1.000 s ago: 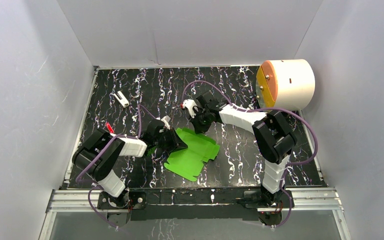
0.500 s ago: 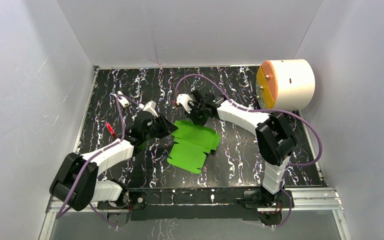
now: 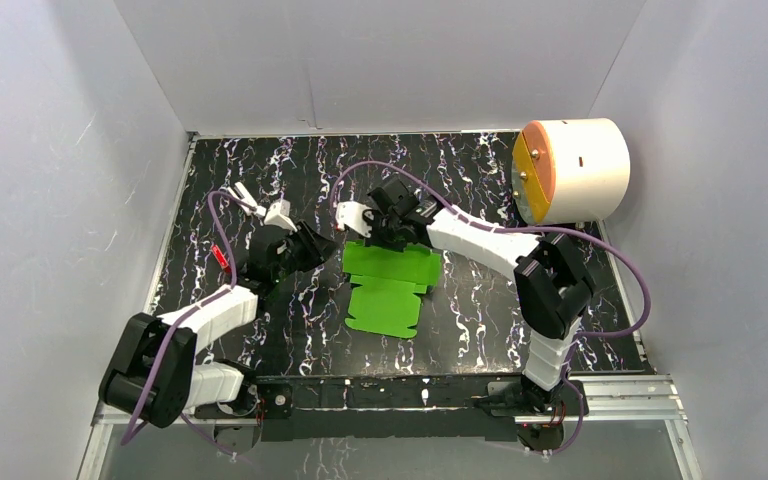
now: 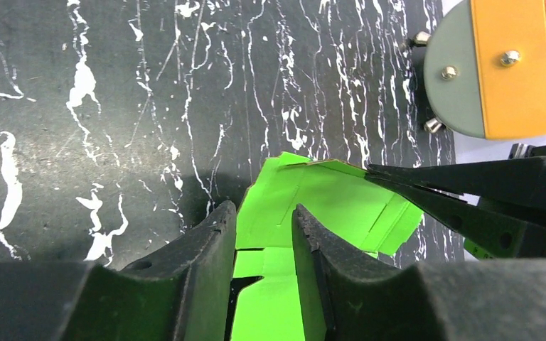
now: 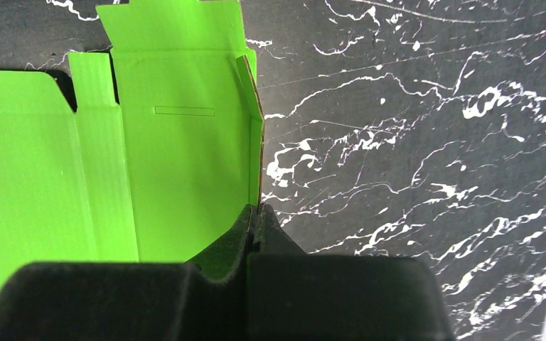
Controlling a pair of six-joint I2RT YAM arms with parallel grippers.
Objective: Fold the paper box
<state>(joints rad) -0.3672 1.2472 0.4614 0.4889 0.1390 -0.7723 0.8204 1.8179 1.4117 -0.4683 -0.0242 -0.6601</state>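
While the right gripper point(image 3: 365, 235) has kept its fingers clamped on the far edge of the paper box point(image 3: 390, 285), everything around it has shifted in the last second. The box is not yet a box, only a flat green cut-out sheet with tabs. It lay slantwise nearer the arms' bases. Now it sits squared to the table point(image 3: 480, 330), drawn farther out and a little to the left, in the middle of the surface and well apart from the white drum point(image 3: 572, 170) at the far right. From its own camera the right gripper point(image 5: 257, 209) is shut on a side flap that stands up from the sheet point(image 5: 178, 177), the flap's brown cut edge showing.

The left gripper point(image 3: 312, 245) has also moved farther out and to the left. It was over the sheet's left corner and has swung out to the sheet's left side, letting go as it went. In the left wrist view its fingers point(image 4: 206, 249) stand released with a gap between them, and the green card point(image 4: 327, 206) shows through that gap, pinched by nothing.

For the task this reads as a repositioning rather than a fold. The sheet appears lined up and anchored by one hand and the other freed, probably to take a fresh hold on the left flap. Folding proper has barely begun, with only one flap lifted.
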